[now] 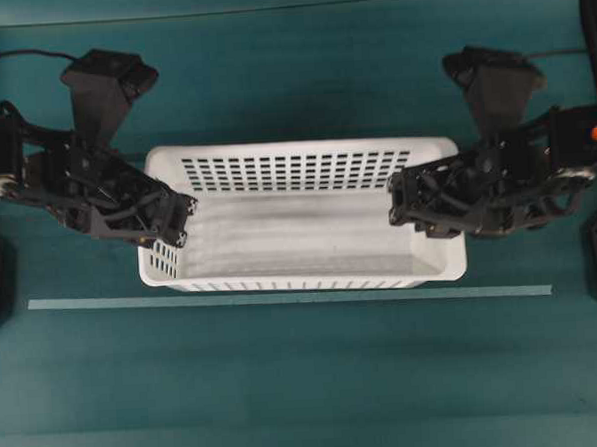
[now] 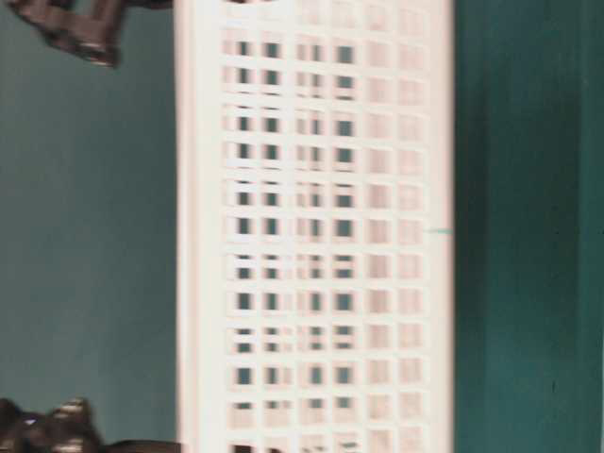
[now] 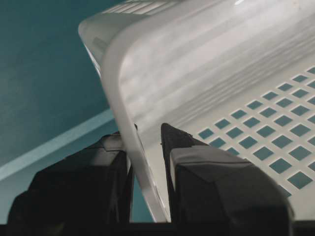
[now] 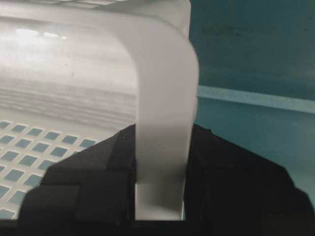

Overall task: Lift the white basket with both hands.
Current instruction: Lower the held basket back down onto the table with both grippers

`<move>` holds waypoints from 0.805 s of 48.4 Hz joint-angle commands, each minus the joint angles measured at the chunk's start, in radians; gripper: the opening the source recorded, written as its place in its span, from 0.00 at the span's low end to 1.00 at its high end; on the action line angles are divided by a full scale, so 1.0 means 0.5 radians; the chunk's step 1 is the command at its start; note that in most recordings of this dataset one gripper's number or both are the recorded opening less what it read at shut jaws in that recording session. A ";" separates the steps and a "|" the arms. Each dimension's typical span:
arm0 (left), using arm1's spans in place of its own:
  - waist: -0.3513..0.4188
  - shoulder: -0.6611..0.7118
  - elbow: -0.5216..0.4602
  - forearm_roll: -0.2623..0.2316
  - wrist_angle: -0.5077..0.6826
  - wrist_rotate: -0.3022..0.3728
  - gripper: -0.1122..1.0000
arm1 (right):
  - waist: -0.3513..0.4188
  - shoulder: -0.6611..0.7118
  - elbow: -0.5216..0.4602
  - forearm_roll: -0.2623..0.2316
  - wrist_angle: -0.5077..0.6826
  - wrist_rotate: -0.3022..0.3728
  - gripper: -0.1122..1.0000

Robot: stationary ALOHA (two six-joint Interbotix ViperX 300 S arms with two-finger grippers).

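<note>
Teal tabletop (image 1: 307,383) with a pale tape line (image 1: 282,297) running across it, just at the 6 o'clock side of the white basket (image 1: 299,223). The basket sits centred in the overhead view, long axis from 9 to 3 o'clock, so that each short end faces one arm. The left hand (image 1: 178,225) clamps the rim at the 9 o'clock end, one finger (image 3: 192,162) inside the wall and the other outside, jaws closed narrowly on the plastic. The right hand (image 1: 403,203) does the same at the 3 o'clock end, the rim strip (image 4: 165,123) pinched between its dark pads. Gripping opposite ends balances the load for a level two-handed lift.

Whether the floor of the basket has left the tabletop cannot be told from the overhead view. The table-level view is blurred and shows mainly a perforated wall (image 2: 311,226), cropped at 12 and 6 o'clock. Both wrist views show the fingertips on either side of the rim.
</note>
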State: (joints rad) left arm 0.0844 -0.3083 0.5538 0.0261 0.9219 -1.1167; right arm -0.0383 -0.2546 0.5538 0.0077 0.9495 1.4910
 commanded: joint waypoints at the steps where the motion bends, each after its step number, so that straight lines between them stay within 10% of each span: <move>1: 0.000 0.037 0.021 0.009 -0.031 0.009 0.23 | 0.025 0.074 0.040 0.009 -0.077 -0.009 0.30; 39: 0.101 0.371 0.175 0.021 -0.525 0.021 0.20 | -0.040 0.301 0.215 -0.028 -0.353 -0.040 0.30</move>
State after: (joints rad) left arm 0.1289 -0.1427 0.6550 0.0291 0.6688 -1.1152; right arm -0.0583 -0.1304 0.6627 0.0000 0.7885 1.4849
